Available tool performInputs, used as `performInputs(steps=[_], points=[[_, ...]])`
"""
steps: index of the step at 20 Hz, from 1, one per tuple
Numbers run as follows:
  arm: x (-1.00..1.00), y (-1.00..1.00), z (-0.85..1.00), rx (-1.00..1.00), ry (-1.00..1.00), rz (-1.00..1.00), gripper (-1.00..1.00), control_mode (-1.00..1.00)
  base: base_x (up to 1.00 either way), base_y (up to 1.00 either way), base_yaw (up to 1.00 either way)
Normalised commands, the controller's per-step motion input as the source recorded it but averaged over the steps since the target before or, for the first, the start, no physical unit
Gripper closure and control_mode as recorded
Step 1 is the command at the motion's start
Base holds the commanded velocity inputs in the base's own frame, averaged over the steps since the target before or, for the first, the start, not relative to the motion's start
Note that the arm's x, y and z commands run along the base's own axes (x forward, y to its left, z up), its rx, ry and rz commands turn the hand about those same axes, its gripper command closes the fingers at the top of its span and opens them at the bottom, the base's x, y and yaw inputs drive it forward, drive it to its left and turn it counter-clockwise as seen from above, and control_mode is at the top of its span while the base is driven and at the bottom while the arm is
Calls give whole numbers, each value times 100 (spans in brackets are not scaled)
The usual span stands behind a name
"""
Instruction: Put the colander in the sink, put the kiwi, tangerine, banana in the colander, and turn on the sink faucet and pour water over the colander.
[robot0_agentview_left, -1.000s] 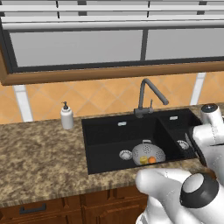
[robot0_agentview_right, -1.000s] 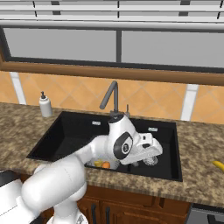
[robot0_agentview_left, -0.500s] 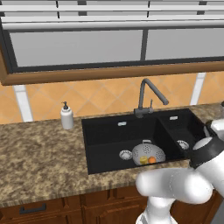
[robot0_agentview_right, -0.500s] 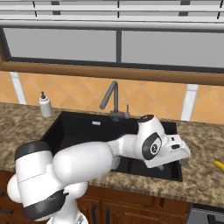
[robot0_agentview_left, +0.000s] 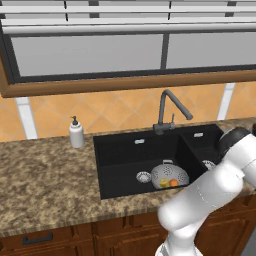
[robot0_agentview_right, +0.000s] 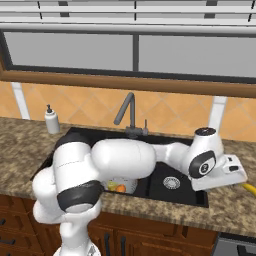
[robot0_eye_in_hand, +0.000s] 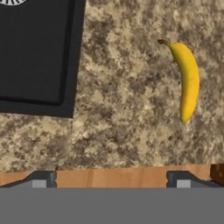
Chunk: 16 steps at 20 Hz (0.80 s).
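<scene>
The grey colander (robot0_agentview_left: 170, 175) sits in the large basin of the black sink (robot0_agentview_left: 120, 160). In it lie the orange tangerine (robot0_agentview_left: 173, 183) and a small yellow-green fruit (robot0_agentview_left: 164, 184) that looks like the kiwi. The yellow banana (robot0_eye_in_hand: 186, 78) lies on the granite counter to the right of the sink; its tip (robot0_agentview_right: 248, 188) pokes out past my hand. My gripper (robot0_eye_in_hand: 113, 180) hangs open above the counter, between the sink's corner (robot0_eye_in_hand: 65, 87) and the banana, with nothing between its fingers. The dark faucet (robot0_agentview_left: 167, 112) stands behind the sink, and no water shows.
A white soap dispenser (robot0_agentview_left: 76, 134) stands on the counter left of the sink. The smaller basin (robot0_agentview_right: 172, 182) lies just left of my hand. The counter's granite front edge (robot0_eye_in_hand: 109, 177) runs close under the fingertips. A window spans the wall behind.
My arm has swung right, from over the sink to above the counter beside it. The gripper has stayed open. The colander and its fruit have not moved.
</scene>
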Motion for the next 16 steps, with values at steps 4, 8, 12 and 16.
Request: performInputs(steps=[4, 8, 12, 16], points=[[14, -63, 10, 18, -1, 0, -100, -100, 0, 0, 0], [28, -59, 11, 13, 7, 0, -100, -100, 0, 0, 0], [16, -37, -1, 14, 2, 0, -100, -100, 0, 0, 0], [11, -17, -15, 8, -3, 0, -100, -100, 0, 0, 0]])
